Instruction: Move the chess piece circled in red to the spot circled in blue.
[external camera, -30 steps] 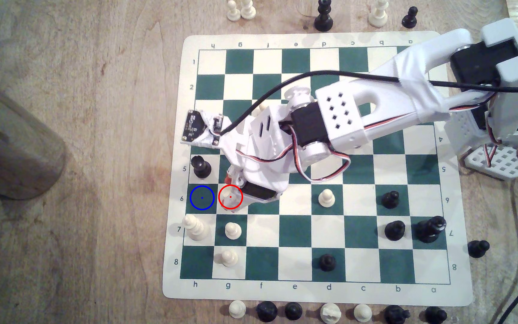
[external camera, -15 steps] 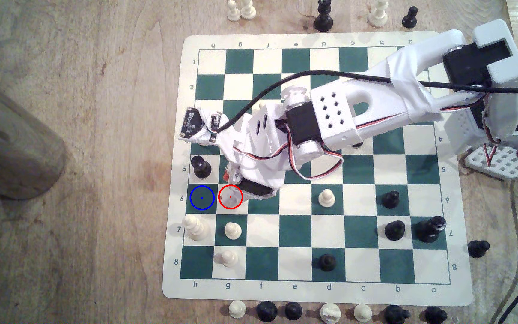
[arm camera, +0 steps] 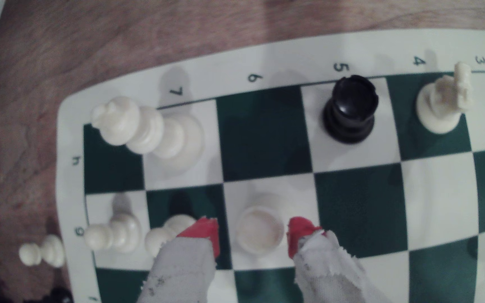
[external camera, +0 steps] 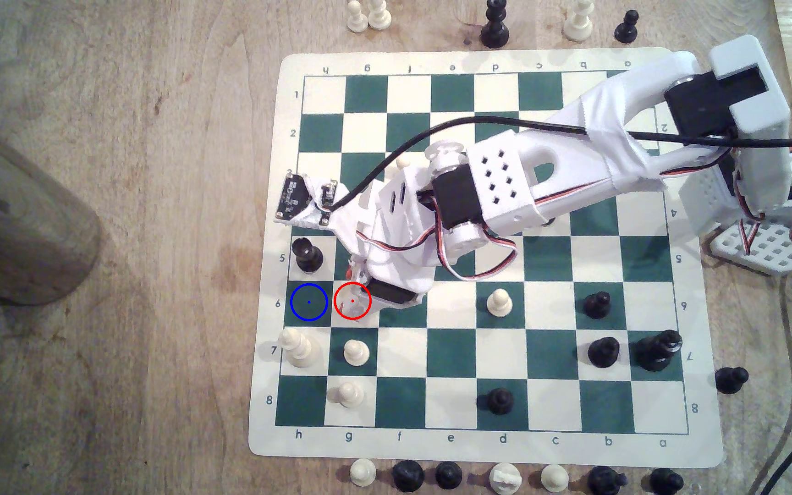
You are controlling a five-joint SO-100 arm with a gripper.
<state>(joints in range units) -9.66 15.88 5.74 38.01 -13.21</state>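
The chess piece [external camera: 355, 304] stands on the white square ringed in red, mostly hidden under my gripper in the exterior view. From the wrist view I look down on the cream round top of the chess piece [arm camera: 260, 233]. My gripper [arm camera: 253, 236] is open around it. One red-tipped finger [arm camera: 203, 233] stands a little apart from the piece and the other is very close to it or touching. The spot [external camera: 309, 302] is the empty dark green square ringed in blue, one square toward the exterior view's left, and it also shows as a dark square [arm camera: 261, 134] in the wrist view.
A black rook [external camera: 307, 254] stands on the square just beyond the spot, and a tall white piece [external camera: 298, 347] on the near side of it. White pawns [external camera: 356, 352] sit near the gripper. A metal cylinder [external camera: 18, 214] stands off the board at the exterior view's left.
The arm's upper links have shifted a little toward the exterior view's left. The gripper stays over the red-ringed square and the piece has not moved.
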